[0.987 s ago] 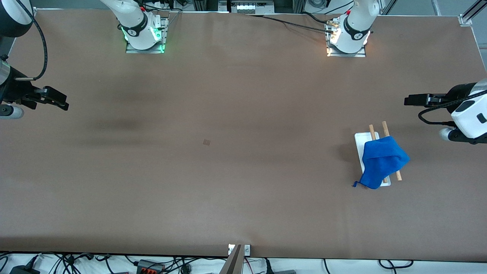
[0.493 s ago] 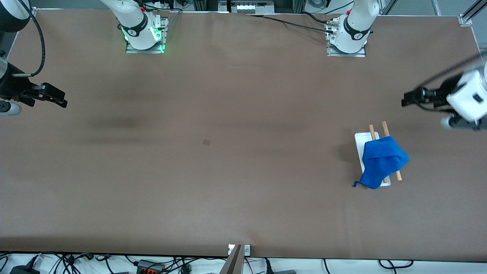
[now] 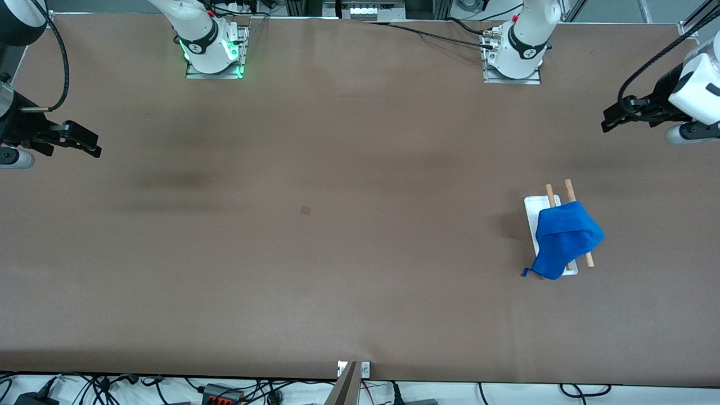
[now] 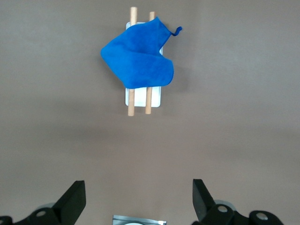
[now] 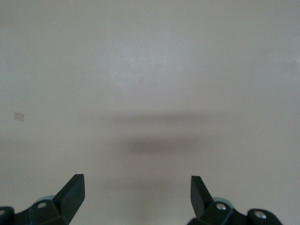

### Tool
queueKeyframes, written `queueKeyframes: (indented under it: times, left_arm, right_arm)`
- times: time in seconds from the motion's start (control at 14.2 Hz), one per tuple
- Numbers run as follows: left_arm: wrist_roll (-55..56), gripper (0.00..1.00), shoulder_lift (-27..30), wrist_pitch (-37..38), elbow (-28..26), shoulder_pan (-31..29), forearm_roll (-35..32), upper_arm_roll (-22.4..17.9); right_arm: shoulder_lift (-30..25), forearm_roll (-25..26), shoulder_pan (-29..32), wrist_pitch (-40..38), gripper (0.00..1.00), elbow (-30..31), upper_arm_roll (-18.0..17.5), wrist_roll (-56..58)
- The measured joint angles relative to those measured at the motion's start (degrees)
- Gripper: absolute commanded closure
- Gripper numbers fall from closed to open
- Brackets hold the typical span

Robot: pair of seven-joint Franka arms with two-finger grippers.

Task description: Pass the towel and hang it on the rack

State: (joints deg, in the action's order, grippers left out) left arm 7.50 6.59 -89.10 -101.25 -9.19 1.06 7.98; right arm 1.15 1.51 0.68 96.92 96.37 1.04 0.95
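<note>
With the towel (image 3: 565, 239) draped over the rack (image 3: 531, 209) toward the left arm's end of the table (image 3: 337, 253), I am judging the hanging done, holding left gripper (image 3: 610, 119) and right gripper (image 3: 90, 147) empty, fingers apart, needing only parking.

A robotics lab is showing here. Two white robot arms are standing bolted on metal plates (image 3: 512, 76) along one edge of a wide brown table (image 3: 337, 253). Cables (image 3: 427, 35) are trailing near those plates, and more wires and power strips (image 3: 222, 394) are lying below the table's edge nearest the front camera.
</note>
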Motion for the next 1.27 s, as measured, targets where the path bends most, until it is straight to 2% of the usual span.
queueKeyframes:
  times: [0.49, 1.27]
  left_arm:
    - [0.49, 0.0, 0.91, -0.39, -0.72, 2.39, 0.0, -0.07]
    - [0.53, 0.0, 1.19, -1.72, -1.27, 2.5, 0.0, -0.09]
  right_arm:
    - [0.0, 0.0, 0.0, -0.06, 0.0, 0.04, -0.01, 0.0]
    - [0.0, 0.0, 0.0, -0.1, 0.0, 0.19, -0.01, 0.0]
